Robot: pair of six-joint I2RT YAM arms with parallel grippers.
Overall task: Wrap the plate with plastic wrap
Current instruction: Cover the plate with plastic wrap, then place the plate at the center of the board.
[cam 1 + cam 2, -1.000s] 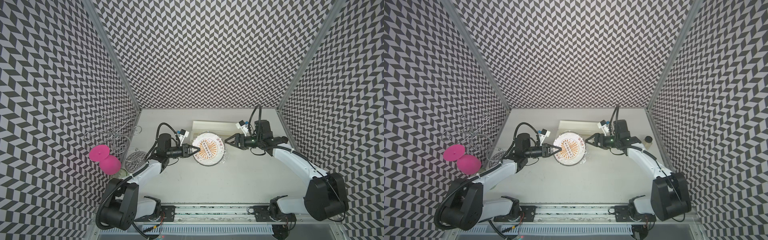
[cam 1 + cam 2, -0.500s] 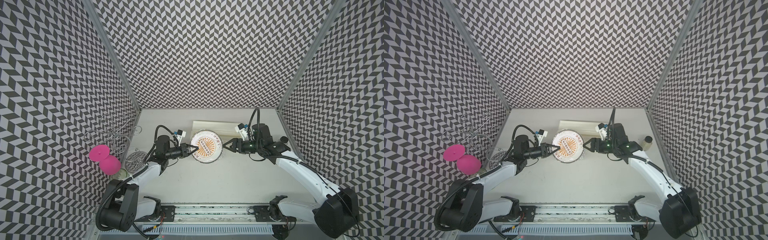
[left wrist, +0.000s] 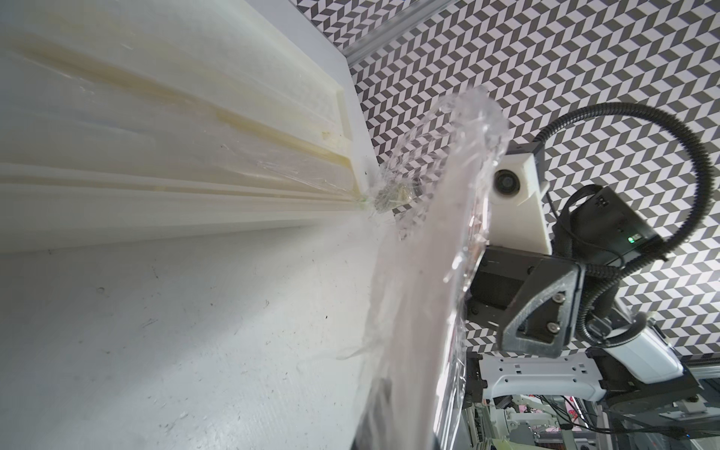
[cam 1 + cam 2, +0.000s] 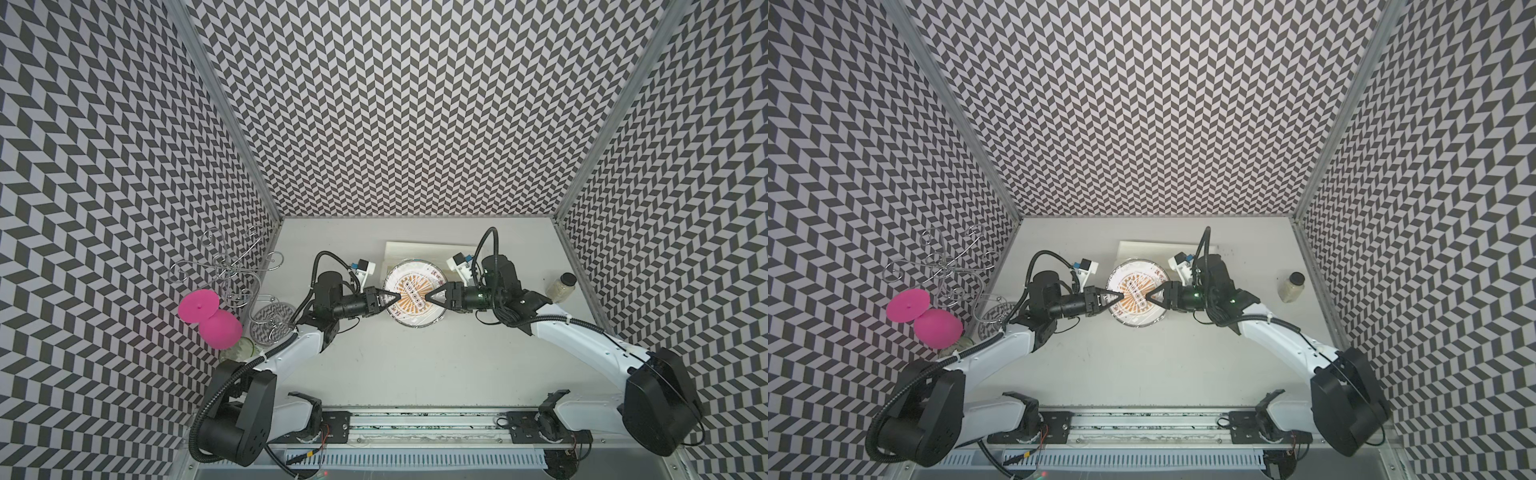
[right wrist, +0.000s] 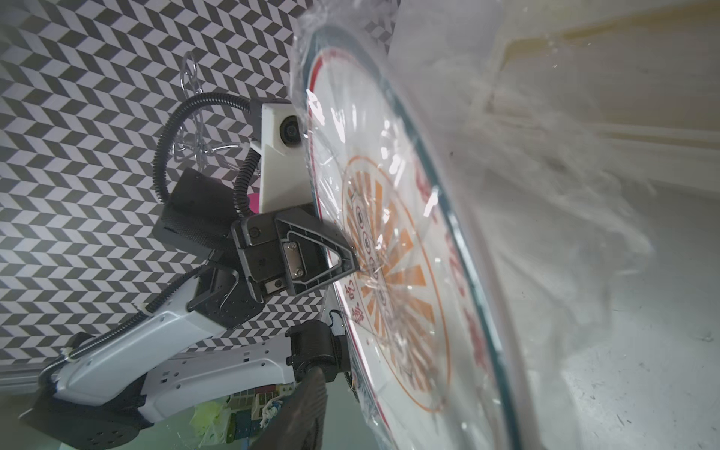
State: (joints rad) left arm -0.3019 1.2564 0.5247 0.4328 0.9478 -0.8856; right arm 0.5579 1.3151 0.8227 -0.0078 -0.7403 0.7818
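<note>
The plate (image 4: 411,270) is held up above mid-tabletop (image 4: 415,374), orange sunburst up, and the plastic wrap (image 5: 545,195) is draped right over its face, glossy and crinkled; loose film bunches past the plate's far rim, toward the long cream-white box (image 4: 415,249) sitting just behind the plate; in both top views the two arms meet head-on over it; the left gripper (image 4: 397,296) comes in from the plate's left, jaws closed to a point at the left edge of the sunburst, and in the right wrist view wrinkles in the film fan out from that tip (a grip on the plate itself, by the look of it); the right gripper (image 4: 427,297) faces it from the plate's right, tips over the sunburst and just apart from the left's; whether its jaws are wide or narrow I cannot tell; well right of the plate stands a small jar (image 4: 561,286); well left of it, a pink object (image 4: 210,318), a wire stand (image 4: 228,266) and a clear patterned glass disc (image 4: 266,328)
</note>
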